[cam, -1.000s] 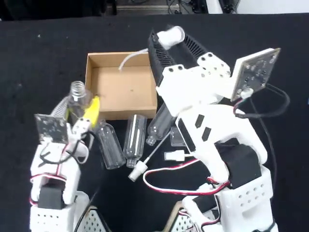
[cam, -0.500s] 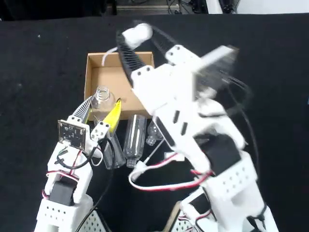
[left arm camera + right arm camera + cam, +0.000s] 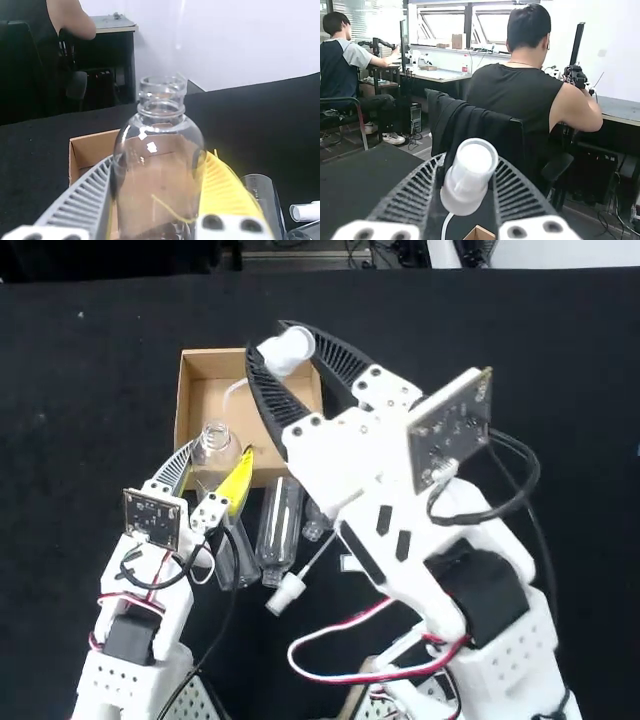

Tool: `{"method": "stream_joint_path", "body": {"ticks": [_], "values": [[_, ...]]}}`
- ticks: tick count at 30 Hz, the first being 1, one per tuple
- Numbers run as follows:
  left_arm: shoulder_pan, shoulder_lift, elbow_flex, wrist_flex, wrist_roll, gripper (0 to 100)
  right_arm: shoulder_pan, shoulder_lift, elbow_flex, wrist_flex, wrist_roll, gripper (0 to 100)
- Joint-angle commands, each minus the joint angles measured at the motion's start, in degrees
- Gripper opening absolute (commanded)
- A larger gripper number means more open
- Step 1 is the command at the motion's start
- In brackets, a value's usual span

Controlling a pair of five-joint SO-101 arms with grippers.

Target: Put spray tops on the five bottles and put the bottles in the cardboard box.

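Above box [image 3: 205, 400], R gripper [image 3: 279, 339] holds spray top [image 3: 286, 347] (L gripper [image 3: 214, 458]: bottle [image 3: 218, 440]).

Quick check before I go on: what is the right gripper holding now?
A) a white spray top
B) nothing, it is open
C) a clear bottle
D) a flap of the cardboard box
A: the right wrist view shows the right gripper shut on a white spray top.
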State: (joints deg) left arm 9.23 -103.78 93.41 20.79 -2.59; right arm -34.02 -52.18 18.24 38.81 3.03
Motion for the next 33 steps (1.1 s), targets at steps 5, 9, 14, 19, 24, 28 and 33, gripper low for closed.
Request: {"method": "stream_joint_path", "body": {"ticks": [5,9,14,19,24,28,33], "values": [[0.48,-0.53,-1.01,-1.49,-0.18,3,-1.93,-1.80,-0.66,0.18,-0.09,2.5],[0.48,-0.53,-1.01,-1.49,-0.09,3,-4.75,-1.89,3.21,0.00,0.00,2.5],[0.48,-0.53,-1.01,-1.49,-0.18,3,-5.01,-2.15,7.08,-3.87,0.35,2.5],[0.48,-0.53,-1.01,-1.49,-0.18,3,-5.01,-2.15,8.84,-3.60,0.35,2.8],[0.48,-0.53,-1.01,-1.49,-0.18,3,-8.00,-1.80,8.40,5.01,0.44,17.5],[0.48,-0.53,-1.01,-1.49,-0.18,3,-8.79,-1.80,5.14,9.85,0.44,27.4],[0.48,-0.53,-1.01,-1.49,-0.18,3,-6.42,-2.24,-2.24,14.42,0.53,19.4]]}}
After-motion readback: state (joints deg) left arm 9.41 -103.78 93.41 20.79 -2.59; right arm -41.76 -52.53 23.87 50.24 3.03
